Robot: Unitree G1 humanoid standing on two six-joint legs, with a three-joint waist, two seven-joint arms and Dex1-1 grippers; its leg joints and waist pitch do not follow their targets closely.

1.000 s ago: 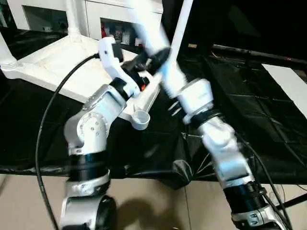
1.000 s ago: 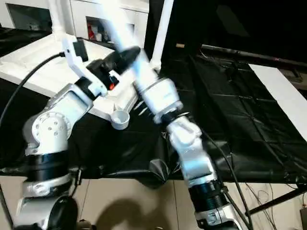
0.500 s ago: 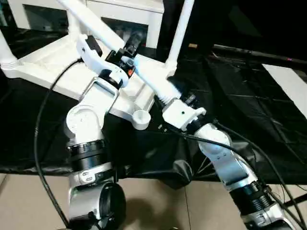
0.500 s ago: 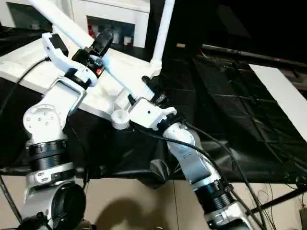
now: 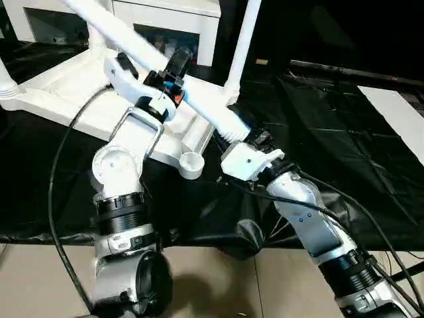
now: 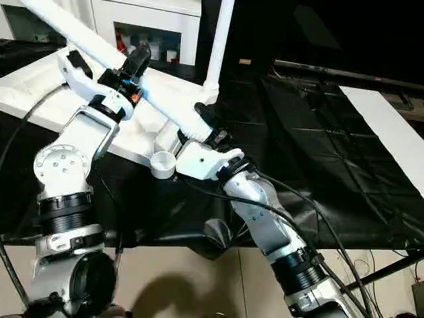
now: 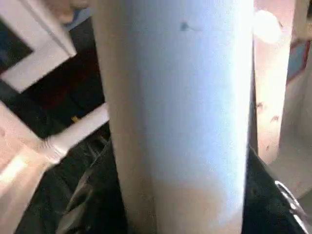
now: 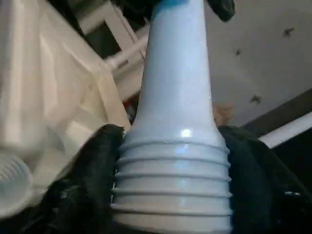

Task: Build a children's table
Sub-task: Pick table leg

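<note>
Both grippers clamp one tube leg (image 5: pixel 199 99): left gripper (image 5: pixel 173 73) mid-shaft, right gripper (image 6: pixel 209 132) at its threaded end. Best aligned upright over the empty corner socket (image 5: pixel 191 163) before threading.

Tilted white leg (image 5: pixel 199 99) over upturned tabletop (image 5: pixel 66 93)

- This looks like a robot test room or lab, set up indoors rather than a lived-in home.
- A big worktable (image 6: pixel 344 172) is draped in creased black sheeting, with cables (image 6: pixel 344 262) trailing off its edge.
- The floor (image 5: pixel 218 278) below is plain pale tile.
- Behind the table stands a white cabinet (image 5: pixel 165 13) with open shelves holding small coloured items, too small to make out.
- The background to the right is dark.
</note>
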